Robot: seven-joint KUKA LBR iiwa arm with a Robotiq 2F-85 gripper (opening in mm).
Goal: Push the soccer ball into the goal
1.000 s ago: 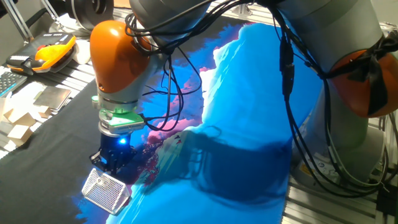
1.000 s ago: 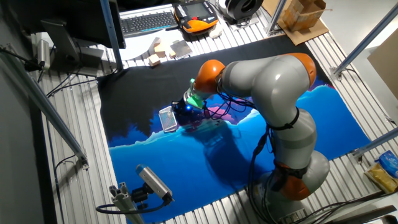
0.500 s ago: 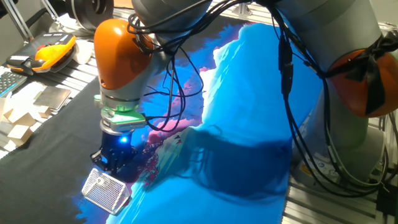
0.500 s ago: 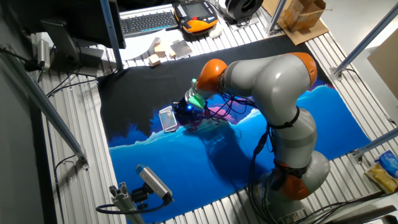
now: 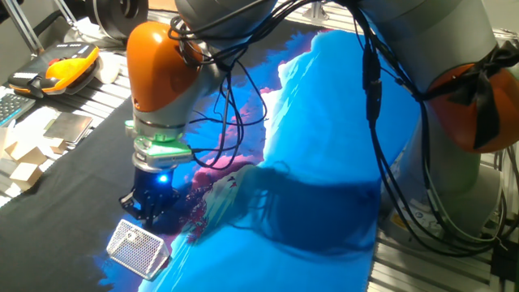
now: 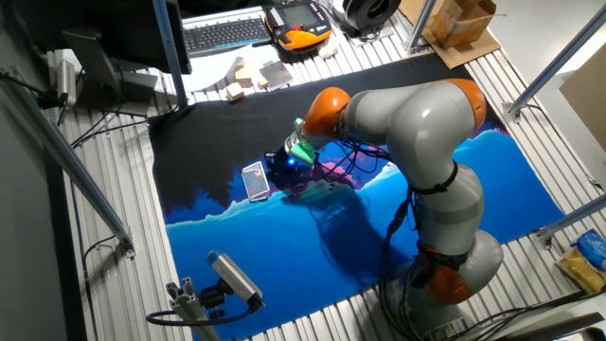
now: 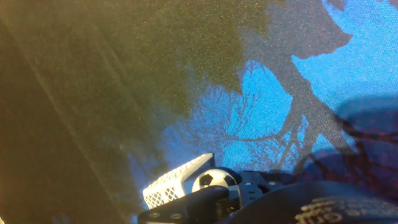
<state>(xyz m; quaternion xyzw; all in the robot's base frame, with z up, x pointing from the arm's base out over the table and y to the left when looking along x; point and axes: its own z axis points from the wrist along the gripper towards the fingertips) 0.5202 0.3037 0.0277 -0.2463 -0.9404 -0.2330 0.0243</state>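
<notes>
Soccer ball [image 7: 213, 180], tiny, white with black patches, shows clearly only in the hand view, and faintly through the goal's mesh in the fixed views, low in the picture, touching or just beside the small white wire-mesh goal [image 7: 176, 182] on its left and the dark gripper [image 7: 242, 193] parts on its right. Whether the ball is inside the goal mouth cannot be told. In one fixed view the goal [image 5: 138, 247] lies on its side near the close edge of the blue and black printed cloth [image 5: 324, 146], with bare cloth beyond it and to the right. The black gripper [image 5: 148, 212] stands just behind the goal, pointing down; its fingers look close together, but how far apart they stand cannot be told. Compared with a second ago, the orange wrist has shifted slightly right and away from the goal, while the goal has stayed put. In the other fixed view the goal [image 6: 254, 180] sits at the cloth's black part, gripper [image 6: 277, 164] beside it. Farther off, on the slatted table [image 6: 114, 256], lie an orange handheld controller [image 5: 63, 67], a keyboard [image 6: 225, 32], small wooden blocks [image 5: 20, 154] and a cardboard box [image 6: 459, 26], all well apart from the goal.
</notes>
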